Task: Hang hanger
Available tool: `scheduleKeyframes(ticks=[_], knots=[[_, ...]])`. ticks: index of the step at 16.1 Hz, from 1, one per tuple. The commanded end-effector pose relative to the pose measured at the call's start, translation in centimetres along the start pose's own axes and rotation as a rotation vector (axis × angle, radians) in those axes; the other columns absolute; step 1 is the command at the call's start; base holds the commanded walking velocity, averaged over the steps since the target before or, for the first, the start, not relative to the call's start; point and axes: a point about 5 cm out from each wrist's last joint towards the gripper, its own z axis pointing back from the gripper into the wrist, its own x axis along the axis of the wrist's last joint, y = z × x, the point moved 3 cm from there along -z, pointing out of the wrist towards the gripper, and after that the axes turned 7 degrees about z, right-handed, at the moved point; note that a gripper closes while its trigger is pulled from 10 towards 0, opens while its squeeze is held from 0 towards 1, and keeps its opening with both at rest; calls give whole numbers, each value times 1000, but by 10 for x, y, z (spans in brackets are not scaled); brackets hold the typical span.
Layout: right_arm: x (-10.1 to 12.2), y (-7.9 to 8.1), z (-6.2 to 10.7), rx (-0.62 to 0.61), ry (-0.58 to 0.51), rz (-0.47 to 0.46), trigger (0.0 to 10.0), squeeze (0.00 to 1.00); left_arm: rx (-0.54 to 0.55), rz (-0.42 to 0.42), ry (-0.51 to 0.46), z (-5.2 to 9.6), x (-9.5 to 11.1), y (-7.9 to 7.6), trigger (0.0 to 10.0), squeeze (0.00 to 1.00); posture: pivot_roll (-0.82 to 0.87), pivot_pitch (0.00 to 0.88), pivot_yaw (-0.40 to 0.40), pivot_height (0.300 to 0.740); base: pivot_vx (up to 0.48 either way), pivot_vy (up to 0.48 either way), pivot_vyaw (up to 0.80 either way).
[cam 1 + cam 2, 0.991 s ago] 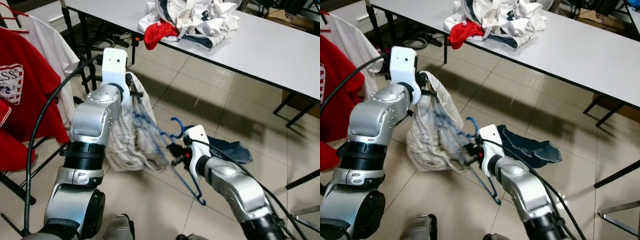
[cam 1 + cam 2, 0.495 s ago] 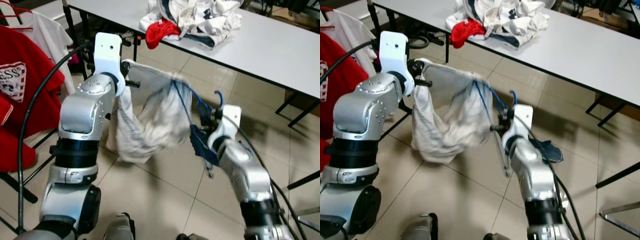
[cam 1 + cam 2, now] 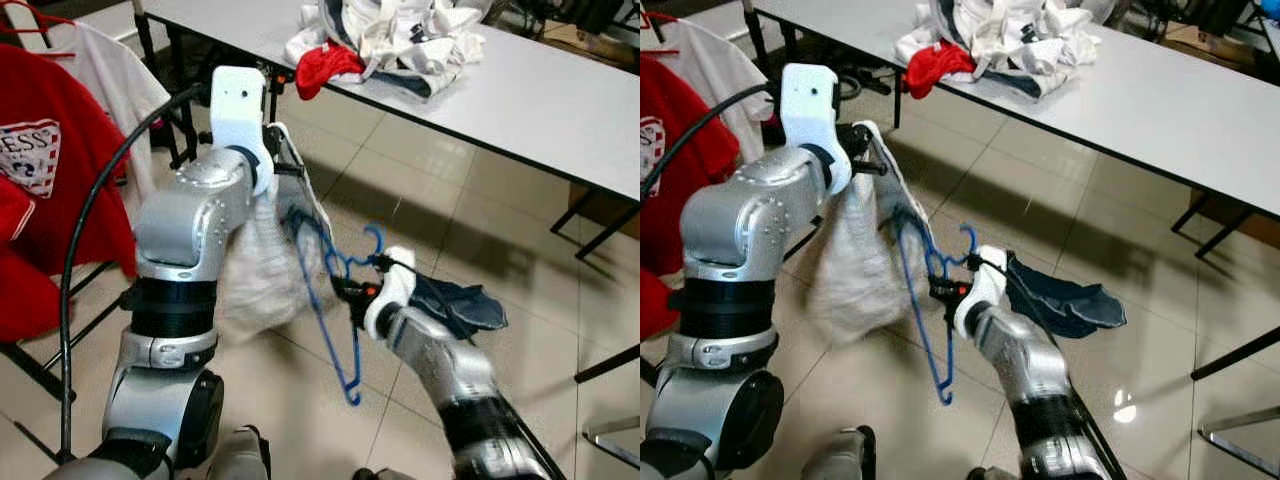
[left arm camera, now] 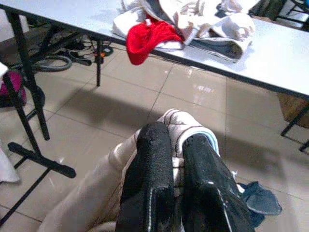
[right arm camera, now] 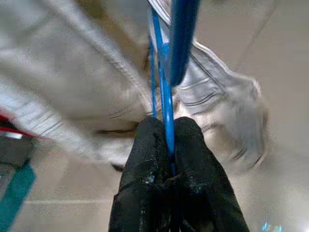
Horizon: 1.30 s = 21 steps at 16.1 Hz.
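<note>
Lowered right pincer (image 3: pixel 352 292) clamping blue hanger (image 3: pixel 322 300), left pincer (image 4: pixel 176 159) pinching white garment (image 3: pixel 262 270), open floor (image 3: pixel 420 180) beside.

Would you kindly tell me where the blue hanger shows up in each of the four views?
Left eye view: blue hanger at centre, hanging below the right gripper.
Right eye view: left of centre, again under that gripper.
Left wrist view: I cannot make it out; the left gripper pinches the white garment.
Right wrist view: clamped between the fingers, running upward.
Shared landmark: the white garment.

Silver jointed arms, white wrist housings, black cables, black-fingered left pincer (image 4: pixel 175 159)
</note>
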Motion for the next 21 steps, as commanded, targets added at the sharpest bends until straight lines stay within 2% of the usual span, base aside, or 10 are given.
scheduleKeyframes(ticks=[1,3,4,6,8,11,13,16,18,21], knots=[[0,-8,0,-21,-6,-40,10000,0,-76,-18,-61,7,19,-18,10000,0,266,89,-93,740,0,0,0],[9,-15,-5,-92,-54,29,10000,0,-94,-15,-71,10,24,-21,10000,0,275,92,-96,740,0,0,0],[12,-21,-5,-123,-78,-74,10000,0,-115,-20,-71,13,25,-24,10000,0,279,93,-99,740,0,0,0],[10,-7,-7,6,-58,-102,10000,0,-127,-48,-62,15,22,-26,10000,0,282,92,-101,740,0,0,0],[-8,7,-10,108,55,-3,10000,0,-180,-113,-33,21,14,-31,10000,0,281,85,-105,740,0,0,0],[14,8,-16,65,-99,-12,10000,0,-306,-259,58,31,-7,-38,10000,0,288,76,-117,740,0,0,0],[55,3,-13,35,-279,-89,10000,0,-310,-334,108,35,-17,-22,10000,0,292,65,-132,740,0,0,0],[89,-14,-6,-35,-420,-69,10000,0,-292,-403,186,44,-25,1,10000,0,303,63,-149,740,0,0,0],[109,-25,2,-81,-513,-61,10000,0,-344,-299,194,52,-17,0,10000,0,315,69,-154,740,0,0,0],[130,-23,7,-102,-610,6,10000,0,-530,-73,145,59,6,-24,10000,0,325,72,-143,740,0,0,0]])
